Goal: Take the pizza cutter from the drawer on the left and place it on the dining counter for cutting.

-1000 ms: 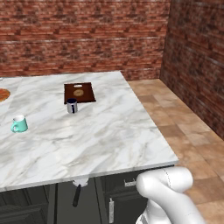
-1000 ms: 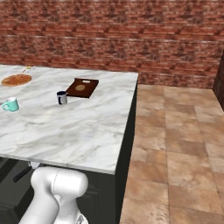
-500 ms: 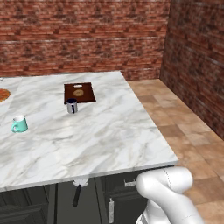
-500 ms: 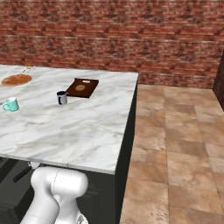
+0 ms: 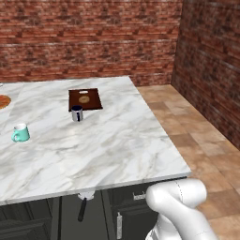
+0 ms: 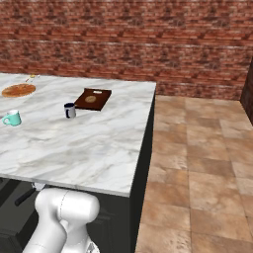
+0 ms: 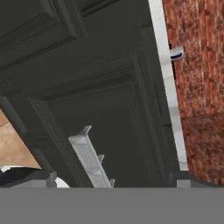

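Observation:
The pizza cutter [image 5: 85, 197] lies just under the front edge of the dining counter [image 5: 108, 150], pale wheel up and dark handle pointing down, inside what looks like the open drawer [image 5: 68, 215]. The right base view shows the pizza cutter [image 6: 34, 188] low at the left, under the dining counter [image 6: 89, 148]. In the hand view my gripper [image 7: 114, 181] is open, its fingertips [image 7: 49, 177] set wide apart before black cabinet fronts. A silver bar handle [image 7: 90, 159] stands between them, untouched. Nothing is held.
On the counter stand a teal mug [image 5: 20, 133], a dark blue cup [image 5: 77, 113], a brown wooden board [image 5: 85, 99] and a pizza [image 6: 19, 90]. An upright silver door handle [image 5: 118, 225] is below. Tiled floor [image 6: 197, 173] lies to the right, brick walls behind.

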